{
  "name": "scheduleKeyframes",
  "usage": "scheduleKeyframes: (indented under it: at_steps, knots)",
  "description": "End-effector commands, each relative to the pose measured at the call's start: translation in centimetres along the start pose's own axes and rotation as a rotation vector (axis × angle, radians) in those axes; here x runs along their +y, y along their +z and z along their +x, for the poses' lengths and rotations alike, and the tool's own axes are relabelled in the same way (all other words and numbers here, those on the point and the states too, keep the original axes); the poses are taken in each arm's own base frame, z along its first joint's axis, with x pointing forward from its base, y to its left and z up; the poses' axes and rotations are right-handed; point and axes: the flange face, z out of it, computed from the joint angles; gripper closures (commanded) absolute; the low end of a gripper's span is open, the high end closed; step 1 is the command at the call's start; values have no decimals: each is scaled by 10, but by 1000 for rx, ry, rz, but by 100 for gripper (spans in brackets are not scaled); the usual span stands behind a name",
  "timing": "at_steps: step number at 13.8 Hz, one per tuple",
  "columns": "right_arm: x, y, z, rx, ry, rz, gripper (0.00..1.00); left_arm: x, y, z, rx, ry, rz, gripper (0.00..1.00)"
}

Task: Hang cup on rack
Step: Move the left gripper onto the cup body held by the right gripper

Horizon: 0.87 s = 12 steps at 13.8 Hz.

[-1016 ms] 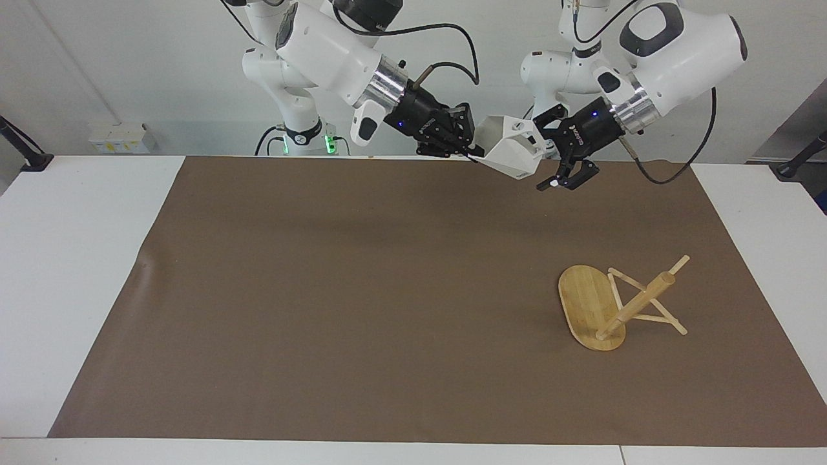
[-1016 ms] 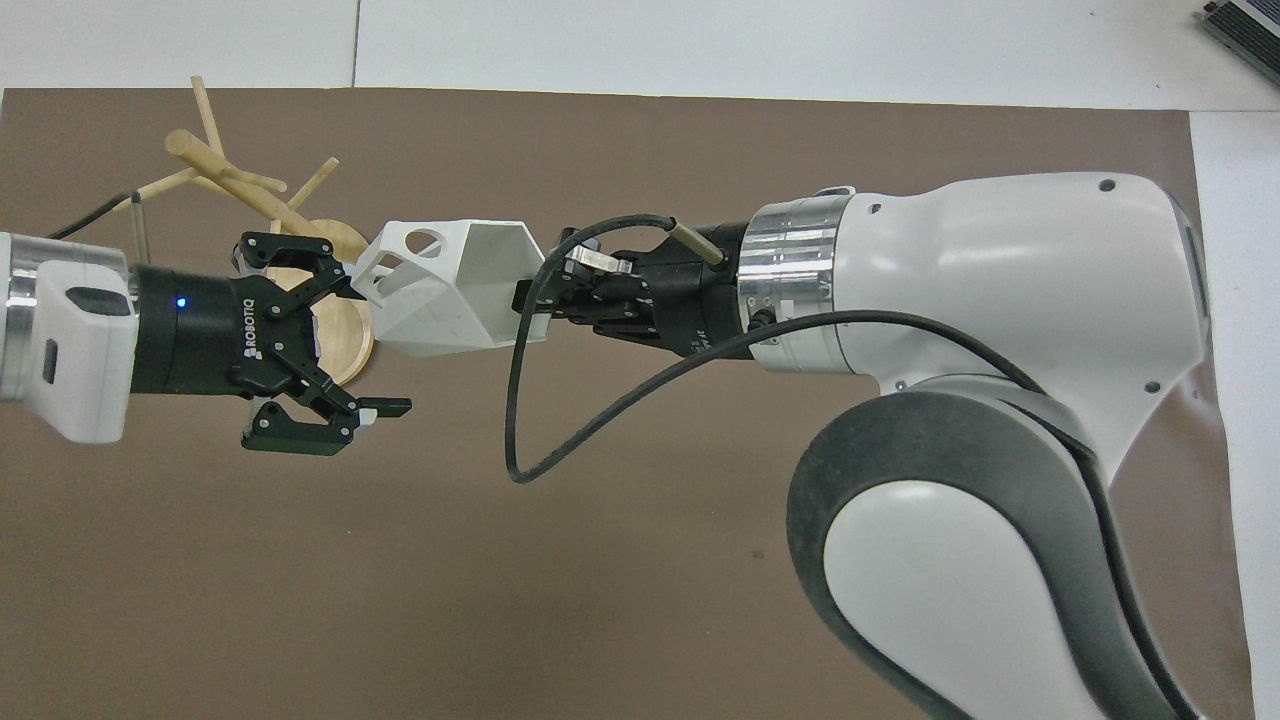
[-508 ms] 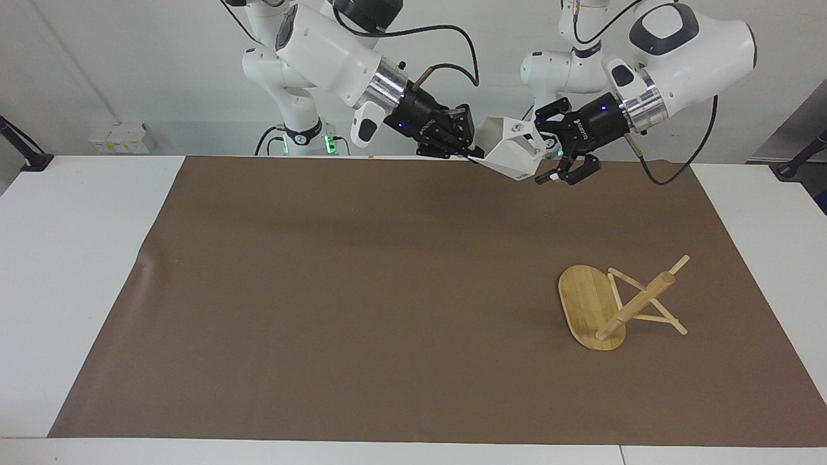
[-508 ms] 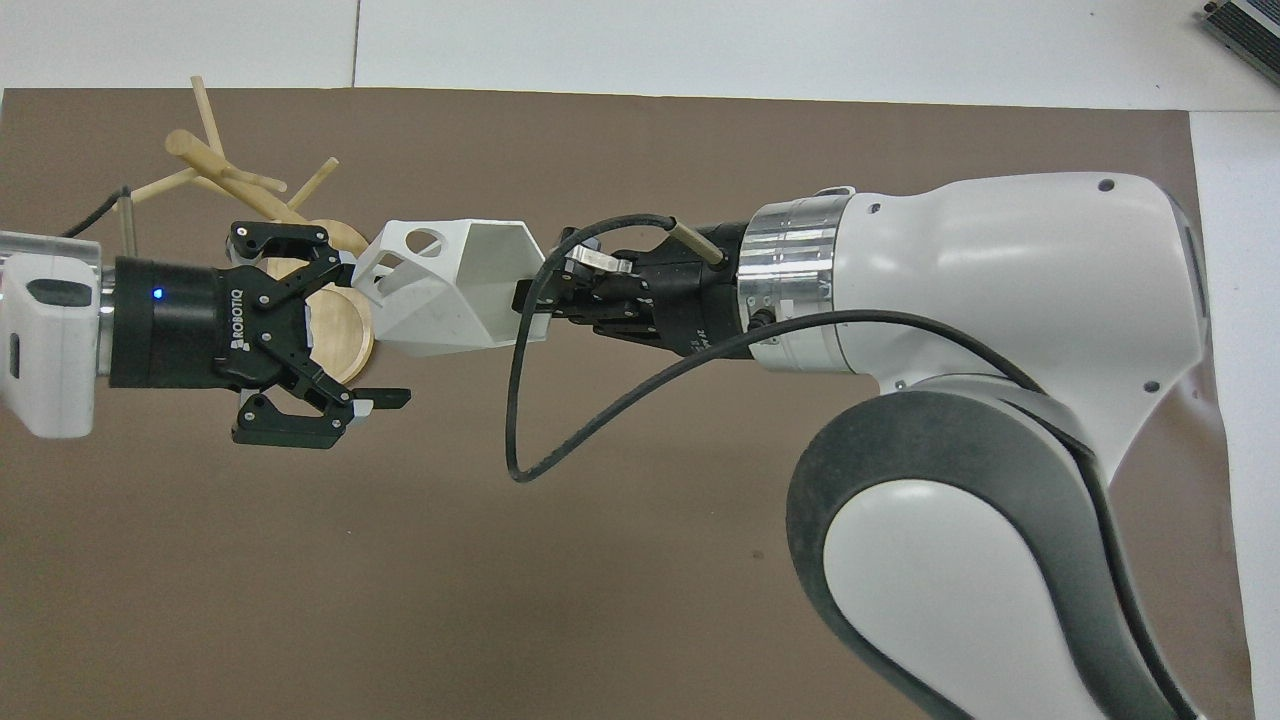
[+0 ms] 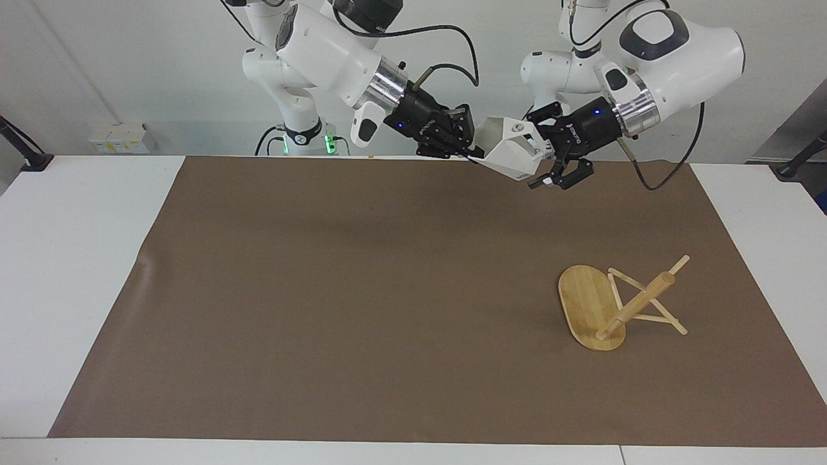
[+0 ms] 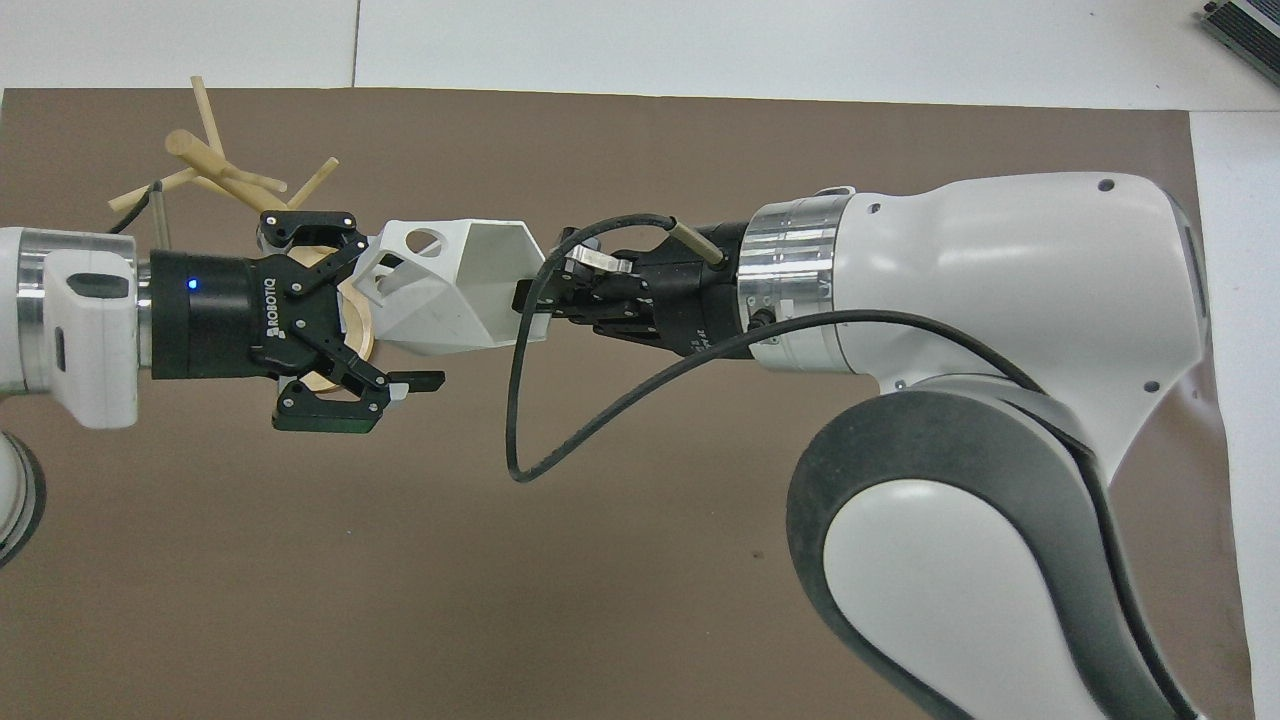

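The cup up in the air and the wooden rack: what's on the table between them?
Nothing: only bare brown mat lies between the cup and the rack, clearest in the facing view.

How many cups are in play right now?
1: the cup is up in the air, gripped at its rim by the right gripper, with the open left gripper at its base end.

A brown mat (image 5: 362,303) covered most of the white table (image 5: 71,258), filling the frame centre in both views. A small white box with yellow labels (image 5: 117,137) sat against the wall at upper left of the facing view, with dark clamp mounts (image 5: 26,150) at the table's edges. A dark device corner (image 6: 1245,25) showed at the overhead view's upper right.
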Motion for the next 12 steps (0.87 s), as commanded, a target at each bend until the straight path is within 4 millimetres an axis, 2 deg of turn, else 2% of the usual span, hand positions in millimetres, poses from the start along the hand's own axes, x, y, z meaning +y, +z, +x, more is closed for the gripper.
scheduleKeyframes:
  at_steps: [1, 8, 9, 10, 11, 12]
  knots:
    - [-2, 1, -1, 1, 33, 25, 100, 5, 6, 2, 23, 16, -14, 0]
    - [-2, 2, -2, -3, 34, 24, 100, 9, 4, 0, 39, 5, -53, 0]
    - [-2, 2, -2, -2, 34, 24, 100, 10, 4, 0, 38, 8, -60, 3]
    - [-2, 2, -2, -2, 34, 24, 100, 10, 1, 0, 40, 9, -57, 60]
    - [-2, 1, -1, -1, 35, 25, 100, 10, 0, 0, 40, 7, -57, 97]
    - [-1, 1, -1, 0, 34, 24, 100, 10, -1, -1, 41, 6, -55, 100]
